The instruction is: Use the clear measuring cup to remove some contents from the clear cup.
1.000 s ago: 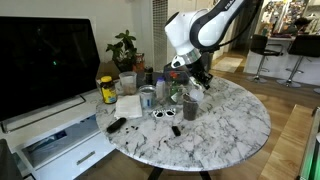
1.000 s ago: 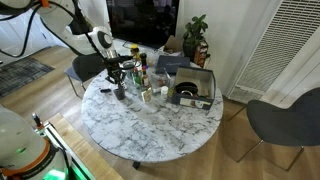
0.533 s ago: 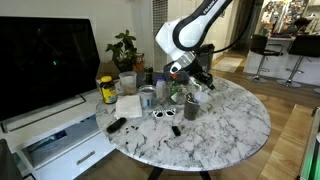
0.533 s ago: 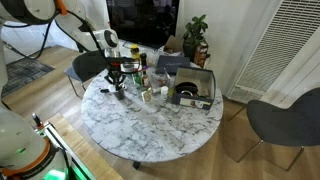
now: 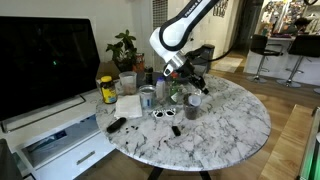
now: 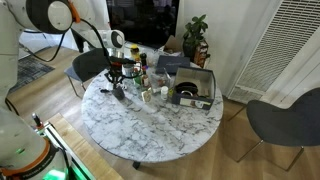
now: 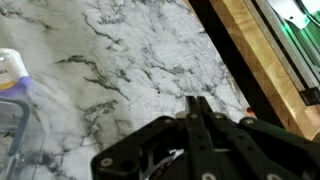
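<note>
The clear cup [image 5: 190, 107] stands on the marble table [image 5: 235, 125], tall and narrow, dark in its lower part. My gripper [image 5: 194, 86] hangs just above and slightly behind it, among the cluttered things in both exterior views [image 6: 118, 84]. In the wrist view the gripper [image 7: 197, 101] points over bare marble, its two black fingers pressed together. Nothing shows between the tips. I cannot make out the clear measuring cup in any view.
A yellow-lidded jar [image 5: 107, 90], a wide pale container [image 5: 127, 83], a silver can [image 5: 148, 97], white paper [image 5: 128, 106] and sunglasses [image 5: 165, 114] crowd the table's back. A dark open box [image 6: 191, 88] sits nearby. A clear vessel [image 7: 14, 120] shows at the wrist view's left.
The arm's upper links have swung a little to the left in the exterior view. The gripper has stayed shut near the clear cup.
</note>
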Controlling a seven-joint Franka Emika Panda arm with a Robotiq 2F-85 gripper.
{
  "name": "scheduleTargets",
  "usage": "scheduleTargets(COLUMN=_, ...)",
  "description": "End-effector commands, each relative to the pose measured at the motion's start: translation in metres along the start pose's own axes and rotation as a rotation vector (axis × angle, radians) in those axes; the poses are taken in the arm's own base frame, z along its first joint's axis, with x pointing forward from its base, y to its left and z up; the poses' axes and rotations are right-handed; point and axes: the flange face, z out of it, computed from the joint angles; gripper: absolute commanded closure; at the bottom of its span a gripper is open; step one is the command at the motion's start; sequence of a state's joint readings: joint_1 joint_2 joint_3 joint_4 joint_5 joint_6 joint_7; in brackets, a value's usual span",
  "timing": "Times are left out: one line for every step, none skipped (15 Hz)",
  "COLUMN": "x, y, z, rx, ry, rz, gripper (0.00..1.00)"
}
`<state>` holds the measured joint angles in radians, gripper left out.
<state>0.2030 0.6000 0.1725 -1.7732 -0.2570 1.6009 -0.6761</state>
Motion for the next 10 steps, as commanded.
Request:
scheduleTargets(x=0.004, y=0.018, z=0.002, rx=0.051, ry=0.023, rz=0.036, gripper=0.99)
scheduleTargets(x=0.002, y=0.023, z=0.003, rx=0.054, ry=0.027, rz=0.043, gripper=0.99)
scheduleTargets(x=0.000, y=0.027, z=0.003, rx=0.050, ry=0.031, rz=0.051, gripper=0.99)
scheduleTargets(x=-0.003, y=0.030, z=0.002, rx=0.053, ry=0.037, rz=0.057, gripper=0.99)
scheduleTargets(x=-0.006, y=0.034, z=0.002, rx=0.040, ry=0.036, rz=0.062, gripper=0.99)
scheduleTargets(x=-0.007, y=0.036, z=0.002, rx=0.040, ry=0.037, rz=0.066, gripper=0.99)
scheduleTargets(x=-0.008, y=0.038, z=0.002, rx=0.037, ry=0.037, rz=0.066, gripper=0.99)
scheduleTargets(x=-0.007, y=0.040, z=0.004, rx=0.043, ry=0.034, rz=0.065, gripper=0.99)
scheduleTargets(x=-0.005, y=0.040, z=0.006, rx=0.055, ry=0.036, rz=0.061, gripper=0.99)
scheduleTargets(x=-0.003, y=0.040, z=0.009, rx=0.059, ry=0.030, rz=0.060, gripper=0.99)
